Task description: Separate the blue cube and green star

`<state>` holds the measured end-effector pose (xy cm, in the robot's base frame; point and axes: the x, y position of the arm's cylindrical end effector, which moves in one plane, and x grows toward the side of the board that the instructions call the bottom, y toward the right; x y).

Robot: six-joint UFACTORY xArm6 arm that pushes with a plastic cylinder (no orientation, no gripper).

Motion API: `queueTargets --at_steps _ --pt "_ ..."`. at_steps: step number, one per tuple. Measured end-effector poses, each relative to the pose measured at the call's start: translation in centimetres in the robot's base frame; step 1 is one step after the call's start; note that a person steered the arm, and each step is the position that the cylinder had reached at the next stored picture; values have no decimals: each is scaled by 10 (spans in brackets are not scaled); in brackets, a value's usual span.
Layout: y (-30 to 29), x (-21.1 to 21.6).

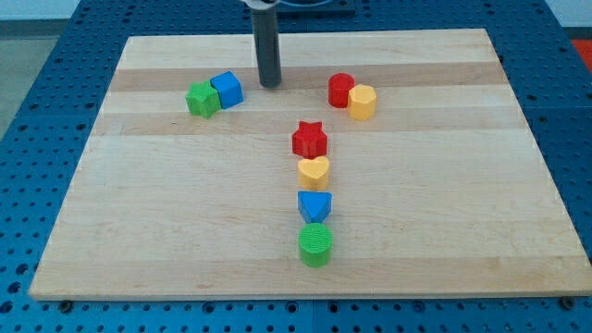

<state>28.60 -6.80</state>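
Note:
The blue cube [227,89] sits at the view's upper left of the wooden board [139,203], touching the green star [202,99] on its left. My tip [269,84] is at the end of the dark rod, just right of the blue cube with a small gap between them.
A red cylinder [341,90] touches a yellow block [362,102] at the upper right. A column runs down the middle: red star [310,140], yellow heart [314,171], blue block [314,205], green cylinder [315,243].

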Motion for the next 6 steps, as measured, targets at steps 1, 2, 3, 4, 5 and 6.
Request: queueTargets --at_steps 1,2,3,4,5,6 --pt "-24 -38" --pt "-47 -29" --pt "-57 4" --pt "-57 9" --pt "-57 22" --pt "-54 39"
